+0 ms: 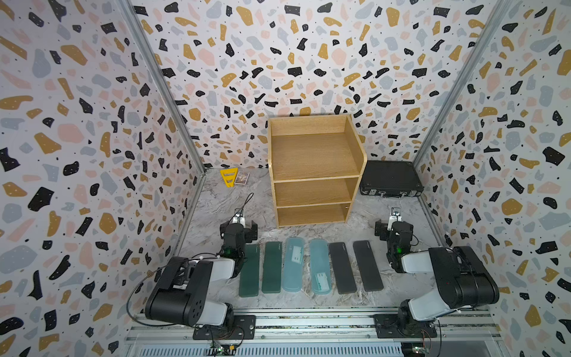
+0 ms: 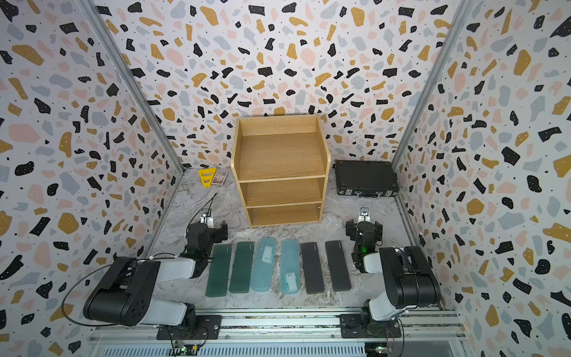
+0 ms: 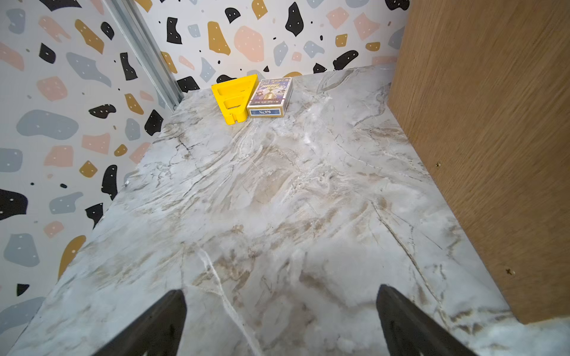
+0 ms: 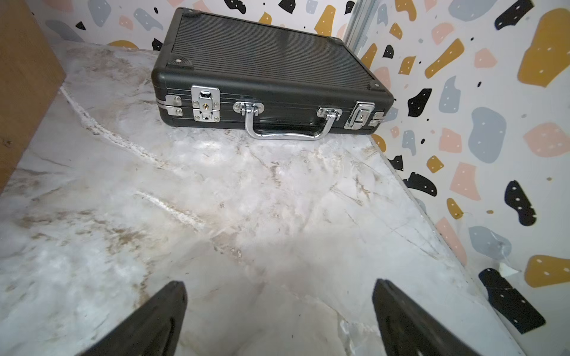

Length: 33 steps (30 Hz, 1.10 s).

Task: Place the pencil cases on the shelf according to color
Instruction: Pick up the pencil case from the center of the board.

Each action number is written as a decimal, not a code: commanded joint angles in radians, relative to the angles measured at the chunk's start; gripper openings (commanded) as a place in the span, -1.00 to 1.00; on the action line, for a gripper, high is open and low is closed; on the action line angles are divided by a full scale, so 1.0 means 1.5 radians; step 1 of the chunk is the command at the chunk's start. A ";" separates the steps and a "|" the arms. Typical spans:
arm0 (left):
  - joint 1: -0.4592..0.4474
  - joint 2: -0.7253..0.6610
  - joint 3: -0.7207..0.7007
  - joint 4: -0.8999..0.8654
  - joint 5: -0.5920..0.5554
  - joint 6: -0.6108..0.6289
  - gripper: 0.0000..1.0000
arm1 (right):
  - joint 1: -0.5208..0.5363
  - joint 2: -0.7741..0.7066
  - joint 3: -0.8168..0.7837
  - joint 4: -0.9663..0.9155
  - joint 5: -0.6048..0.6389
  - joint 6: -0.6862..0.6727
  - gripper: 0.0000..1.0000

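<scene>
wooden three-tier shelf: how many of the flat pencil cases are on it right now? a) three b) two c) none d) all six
C: every tier of the light-brown wooden shelf is bare; the two dark green pencil cases, two translucent light blue cases and two dark grey-black cases all lie in a row on the marble-patterned table in front of it.
</scene>
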State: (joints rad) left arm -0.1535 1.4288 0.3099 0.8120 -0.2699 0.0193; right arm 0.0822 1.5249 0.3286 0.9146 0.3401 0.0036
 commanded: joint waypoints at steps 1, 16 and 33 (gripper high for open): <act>0.002 -0.004 0.000 0.028 0.004 0.007 0.99 | -0.003 -0.007 0.003 0.009 0.000 0.006 1.00; 0.005 -0.003 0.004 0.020 0.012 0.007 0.99 | -0.002 -0.007 0.003 0.008 -0.001 0.006 1.00; -0.004 -0.270 0.190 -0.521 -0.185 -0.298 0.99 | 0.013 -0.239 0.164 -0.527 0.126 0.155 1.00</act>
State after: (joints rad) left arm -0.1543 1.0981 0.5941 0.2581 -0.4564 -0.2100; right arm 0.0967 1.2400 0.4889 0.4484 0.4702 0.1146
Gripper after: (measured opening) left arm 0.993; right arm 0.995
